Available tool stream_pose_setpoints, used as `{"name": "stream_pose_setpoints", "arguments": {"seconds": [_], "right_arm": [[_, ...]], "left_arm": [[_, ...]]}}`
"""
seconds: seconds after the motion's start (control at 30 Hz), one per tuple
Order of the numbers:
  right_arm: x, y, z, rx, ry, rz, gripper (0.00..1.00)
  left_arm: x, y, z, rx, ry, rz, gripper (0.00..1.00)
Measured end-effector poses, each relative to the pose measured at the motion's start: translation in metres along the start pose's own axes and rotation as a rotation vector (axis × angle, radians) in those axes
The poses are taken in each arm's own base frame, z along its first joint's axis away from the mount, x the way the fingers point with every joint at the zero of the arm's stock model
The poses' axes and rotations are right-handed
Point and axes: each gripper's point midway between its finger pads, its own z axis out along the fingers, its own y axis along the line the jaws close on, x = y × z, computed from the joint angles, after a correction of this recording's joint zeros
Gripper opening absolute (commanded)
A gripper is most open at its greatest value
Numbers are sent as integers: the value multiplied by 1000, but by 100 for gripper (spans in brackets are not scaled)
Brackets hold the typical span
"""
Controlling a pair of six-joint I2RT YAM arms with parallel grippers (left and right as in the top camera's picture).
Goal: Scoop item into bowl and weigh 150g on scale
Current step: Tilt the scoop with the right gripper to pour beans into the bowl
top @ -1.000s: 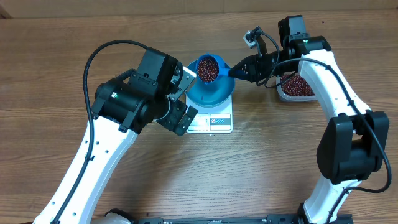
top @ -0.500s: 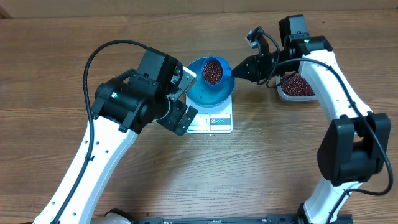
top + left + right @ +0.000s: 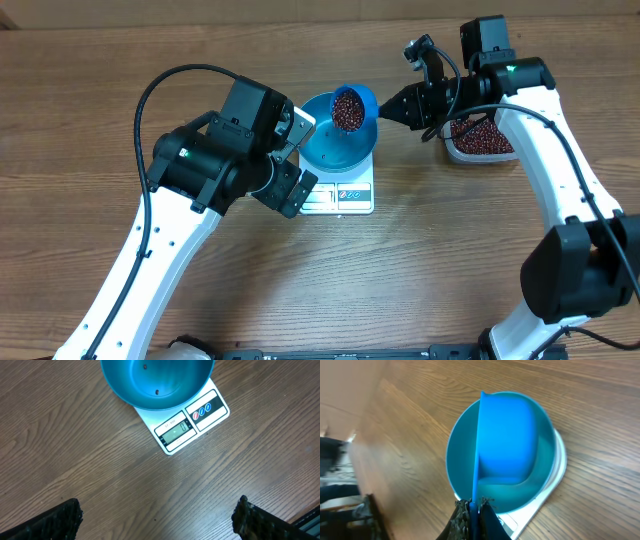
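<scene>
Right gripper (image 3: 474, 506) clamped the scoop (image 3: 507, 440) handle; small dark red-brown beans (image 3: 348, 108) filled it above the shiny blue bowl (image 3: 325, 155). Left gripper (image 3: 157, 510) gaped wide.

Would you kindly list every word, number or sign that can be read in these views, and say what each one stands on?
Nothing can be read with certainty.
On the scale, print above the display: too small and blurred to read.
Digits in the display: faint, illegible.
Three round buttons, one red, two blue: signs too small to read.
The bowl and the scoop: no writing visible.
</scene>
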Motion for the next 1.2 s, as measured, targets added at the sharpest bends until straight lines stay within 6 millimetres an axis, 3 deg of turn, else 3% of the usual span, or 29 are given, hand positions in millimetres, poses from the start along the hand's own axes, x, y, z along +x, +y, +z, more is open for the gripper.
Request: {"name": "stream_pose_setpoints", "arguments": {"seconds": [0.27,0.83,1.2], "right_arm": [[0,28,3,94,24,-107,4],[0,19,6,185,35,-86,4],[-9,30,-17,231,-19,-122,4]], "left_arm": [[0,0,0,0,0,0,100],[0,0,0,0,0,0,99],[0,0,0,0,0,0,100]]}}
